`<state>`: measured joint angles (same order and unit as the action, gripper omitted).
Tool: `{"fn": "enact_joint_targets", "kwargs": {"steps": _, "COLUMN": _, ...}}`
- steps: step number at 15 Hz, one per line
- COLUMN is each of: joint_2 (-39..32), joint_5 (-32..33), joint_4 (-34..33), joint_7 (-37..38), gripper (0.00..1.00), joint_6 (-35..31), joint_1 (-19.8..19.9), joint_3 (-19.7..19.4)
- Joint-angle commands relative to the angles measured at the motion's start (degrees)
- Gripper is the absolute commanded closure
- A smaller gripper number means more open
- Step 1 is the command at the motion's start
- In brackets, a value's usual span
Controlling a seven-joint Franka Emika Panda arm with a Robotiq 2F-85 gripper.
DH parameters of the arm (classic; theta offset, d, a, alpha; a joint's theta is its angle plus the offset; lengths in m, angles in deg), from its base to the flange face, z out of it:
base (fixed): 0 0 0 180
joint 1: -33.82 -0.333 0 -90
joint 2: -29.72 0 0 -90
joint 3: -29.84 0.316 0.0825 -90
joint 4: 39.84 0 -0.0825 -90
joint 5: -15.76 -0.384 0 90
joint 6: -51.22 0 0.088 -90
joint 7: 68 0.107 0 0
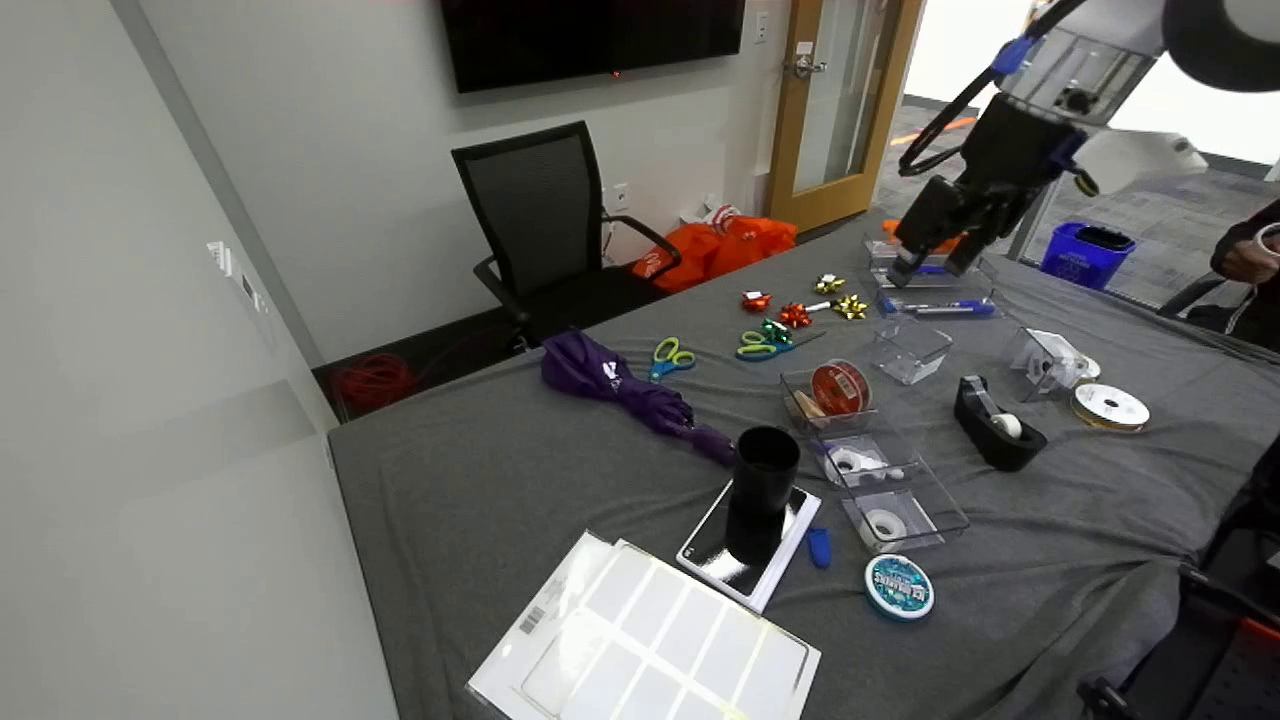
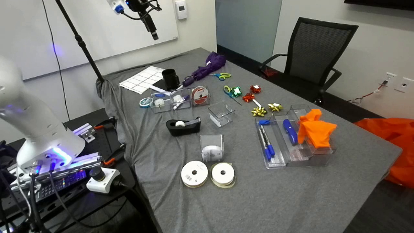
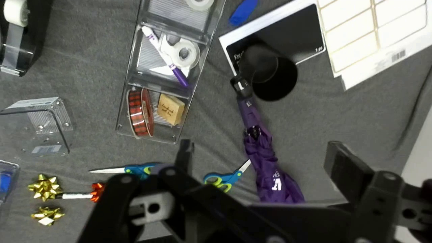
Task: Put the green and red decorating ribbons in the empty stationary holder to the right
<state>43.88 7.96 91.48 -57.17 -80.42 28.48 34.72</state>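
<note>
The gripper (image 3: 266,160) hangs high above the grey cloth (image 2: 275,197), its two fingers wide apart and nothing between them. The green bow (image 2: 236,91) lies just beside a pair of scissors (image 2: 230,94); one red bow (image 2: 255,89) lies near it, and another red bow (image 2: 248,97) seems to touch a white pen (image 2: 257,103). From this crowding a bad grasp could come: the fingers may catch a scissors handle, or drag the pen along. A too hard squeeze would probably crush the bows. The empty holder (image 2: 227,118) looks like clear plastic, so its rim could be misjudged and bumped. The cloth is wrinkled, and low fingers may pinch it. Beyond its edge are a black chair (image 2: 318,51) and orange bags (image 2: 394,139); a dark screen (image 1: 590,40) hangs on the light wall (image 1: 330,150).
</note>
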Motion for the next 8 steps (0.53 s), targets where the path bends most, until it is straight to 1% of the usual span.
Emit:
{"fn": "enact_joint_targets", "kwargs": {"steps": 1, "joint_2": -7.57, "joint_5": 3.11, "joint_4": -7.09, "joint_7": 4.71, "gripper": 0.00, "joint_6": -2.75, "joint_1": 2.52, "joint_3": 0.21}}
{"fn": "enact_joint_targets", "kwargs": {"steps": 2, "joint_2": -9.03, "joint_5": 4.57, "joint_4": -8.60, "joint_7": 5.83, "gripper": 0.00, "joint_6": -3.02, "joint_1": 2.95, "joint_3": 0.13}}
{"fn": "enact_joint_targets", "kwargs": {"steps": 5, "joint_2": -13.68, "joint_5": 10.13, "joint_4": -15.20, "joint_7": 6.43, "gripper": 0.00, "joint_6": 3.52, "joint_1": 3.73, "joint_3": -0.74}}
{"fn": "enact_joint_targets", "kwargs": {"steps": 7, "joint_2": -16.54, "joint_5": 12.11, "joint_4": -19.33, "joint_7": 6.14, "gripper": 0.00, "joint_6": 7.43, "joint_1": 3.77, "joint_3": -1.57}}
{"fn": "enact_joint_targets", "kwargs": {"steps": 8, "joint_2": -18.06, "joint_5": 13.71, "joint_4": -22.13, "joint_7": 5.35, "gripper": 0.00, "joint_6": 12.31, "joint_1": 3.73, "joint_3": -1.98}}
